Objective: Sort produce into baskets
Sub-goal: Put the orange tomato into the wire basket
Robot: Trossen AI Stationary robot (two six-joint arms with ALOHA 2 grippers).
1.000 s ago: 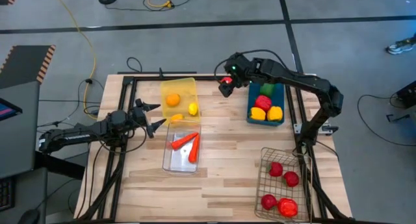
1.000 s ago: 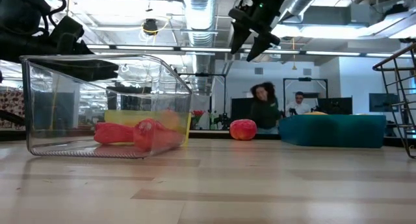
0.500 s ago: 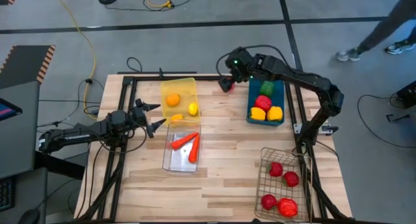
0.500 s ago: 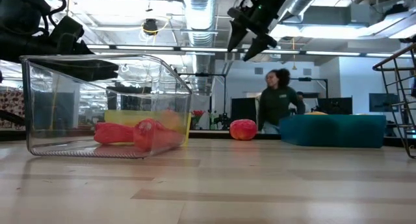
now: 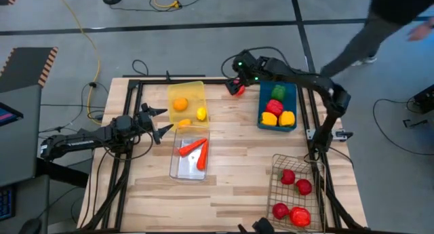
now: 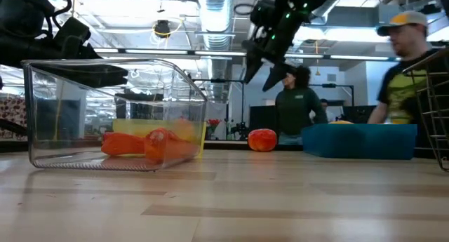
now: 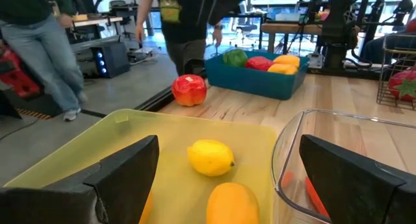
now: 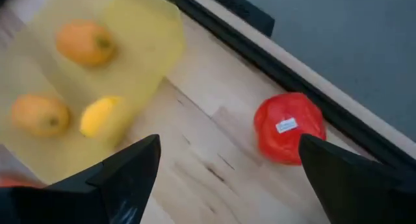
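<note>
We see the right gripper (image 5: 239, 76), jaws wide, over the red tomato (image 5: 237, 89) at the table edge (image 5: 217, 80); left gripper (image 5: 157, 122) wide too.

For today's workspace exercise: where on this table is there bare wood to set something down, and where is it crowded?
Bare wood lies between the clear bin and the blue bin, and along the near edge left of the wire basket. The far edge is crowded: yellow bin, red tomato, right hand.

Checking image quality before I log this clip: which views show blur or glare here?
Right wrist view: soft throughout, the yellow bin most smeared, the red tomato clearer. High view: a passing person is streaked. Low view: ceiling lights glare; the clear bin catches reflections. Left wrist view: sharp.
</note>
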